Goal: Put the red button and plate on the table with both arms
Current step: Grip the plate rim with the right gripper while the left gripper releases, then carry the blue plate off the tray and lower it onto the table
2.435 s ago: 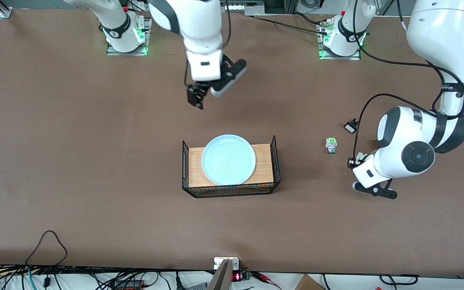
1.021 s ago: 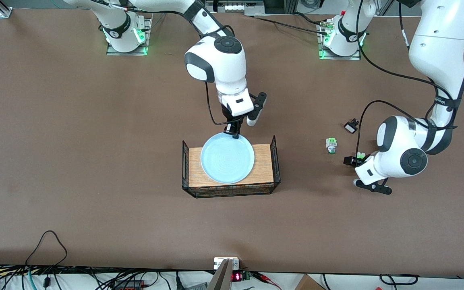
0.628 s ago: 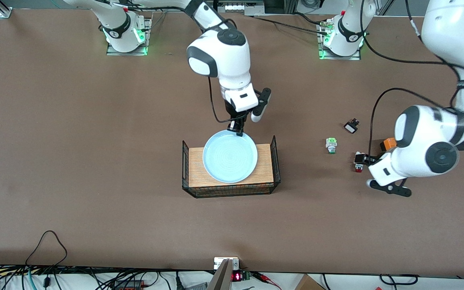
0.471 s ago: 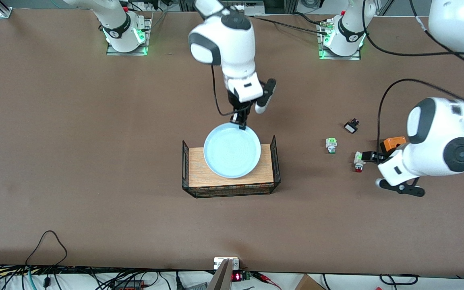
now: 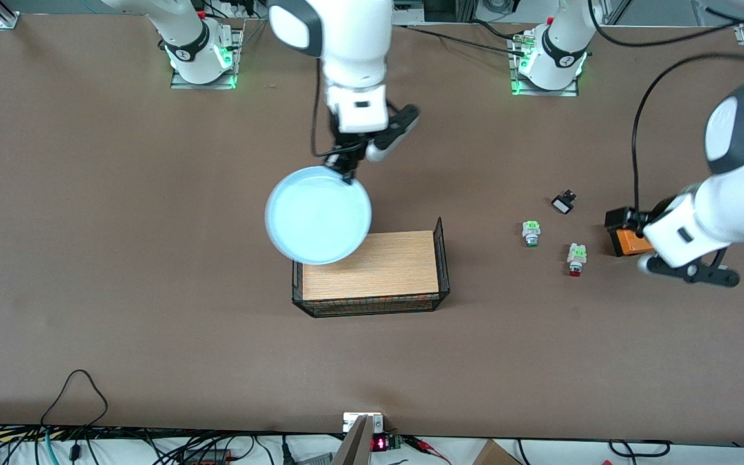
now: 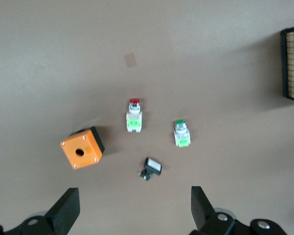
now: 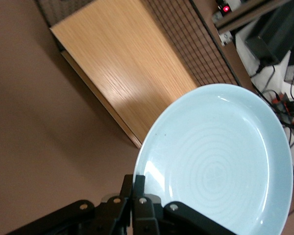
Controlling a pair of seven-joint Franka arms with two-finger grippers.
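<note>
Pinching the plate (image 5: 318, 215) by its rim, the right gripper (image 5: 348, 173) carries it in the air over the rack's (image 5: 372, 265) corner, while the left gripper (image 5: 630, 223), jaws wide & empty, hangs above the orange box (image 5: 624, 241), red button (image 5: 575, 258) lying on the table (image 5: 120, 258) beside it, prob. just released.

Almost nothing legible shows. A small black display box (image 5: 379, 444), sitting at the edge of the brown counter (image 5: 120, 258) nearest the front camera, glows with red digits, but they are too small to make out. The same red glow appears in the right wrist view on a dark box (image 7: 226, 9), again unreadable. The black collars (image 5: 191, 48) around the white arm bases carry pale markings, too tiny to tell letters from signs. No words, brands or numbers can be read on anything lying on the counter.
</note>
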